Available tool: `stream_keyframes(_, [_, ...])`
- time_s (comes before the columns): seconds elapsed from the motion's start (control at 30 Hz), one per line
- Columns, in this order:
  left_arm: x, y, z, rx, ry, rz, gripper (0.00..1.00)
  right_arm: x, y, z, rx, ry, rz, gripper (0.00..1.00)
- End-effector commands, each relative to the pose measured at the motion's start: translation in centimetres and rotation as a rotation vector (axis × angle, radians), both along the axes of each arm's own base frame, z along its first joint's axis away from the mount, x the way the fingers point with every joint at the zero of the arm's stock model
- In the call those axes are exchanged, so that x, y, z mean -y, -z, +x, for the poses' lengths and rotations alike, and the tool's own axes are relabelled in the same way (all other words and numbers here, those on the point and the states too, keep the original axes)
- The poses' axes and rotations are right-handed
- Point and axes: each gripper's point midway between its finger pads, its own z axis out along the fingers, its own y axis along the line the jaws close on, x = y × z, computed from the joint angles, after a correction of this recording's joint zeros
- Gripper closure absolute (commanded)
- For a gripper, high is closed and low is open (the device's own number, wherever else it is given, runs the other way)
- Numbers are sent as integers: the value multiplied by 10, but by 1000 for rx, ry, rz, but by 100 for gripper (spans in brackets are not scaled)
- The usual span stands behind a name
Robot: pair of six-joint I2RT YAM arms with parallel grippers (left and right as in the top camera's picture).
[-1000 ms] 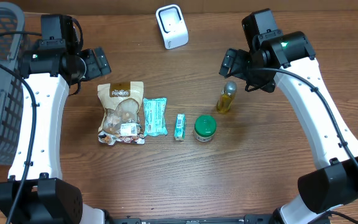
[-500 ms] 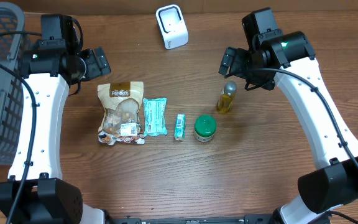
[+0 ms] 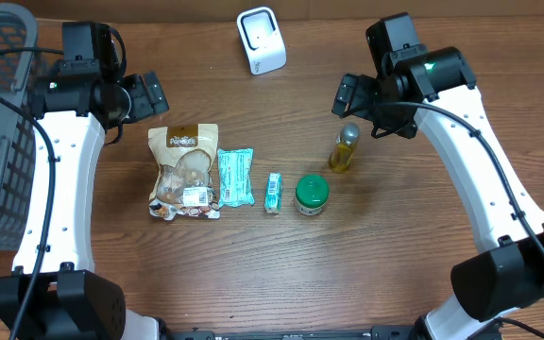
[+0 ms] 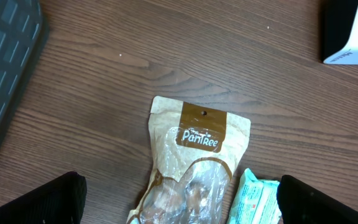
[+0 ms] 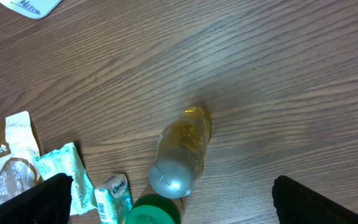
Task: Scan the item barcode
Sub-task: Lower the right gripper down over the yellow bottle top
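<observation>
Nothing moved | left pincer, right pincer wide open, empty | only overhead shows whole scanner

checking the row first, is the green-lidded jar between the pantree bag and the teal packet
No, the green-lidded jar sits between the small teal box and the yellow bottle.

The wooden table is viewed from straight above; both wrist views are aimed down closely, sharing the brown snack pouch.

Matt wood table; glossy plastic bottle
</observation>
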Motion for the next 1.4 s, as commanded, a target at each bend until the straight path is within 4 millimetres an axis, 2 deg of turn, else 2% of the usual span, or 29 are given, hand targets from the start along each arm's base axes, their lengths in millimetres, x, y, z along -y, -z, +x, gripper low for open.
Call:
stream_keyframes(0.0, [2, -3, 1, 9, 10, 10, 0, -2, 8, -2, -11, -6, -14, 0])
stream_keyframes(0.17, [2, -3, 1, 9, 10, 10, 0, -8, 34, 0, -14, -19, -15, 0])
stream_keyframes(0.57, [2, -3, 1, 9, 10, 10, 0, -7, 67, 3, -4, -17, -26, 0])
stream_keyframes(0.93, [2, -3, 1, 9, 10, 10, 0, -8, 69, 1, -13, -20, -19, 0])
stream_keyframes(1.1, [2, -3, 1, 9, 10, 10, 0, -10, 65, 12, 31, -17, -5, 0])
stream_keyframes(1.37, [2, -3, 1, 9, 10, 10, 0, -10, 66, 10, 22, -19, -7, 0])
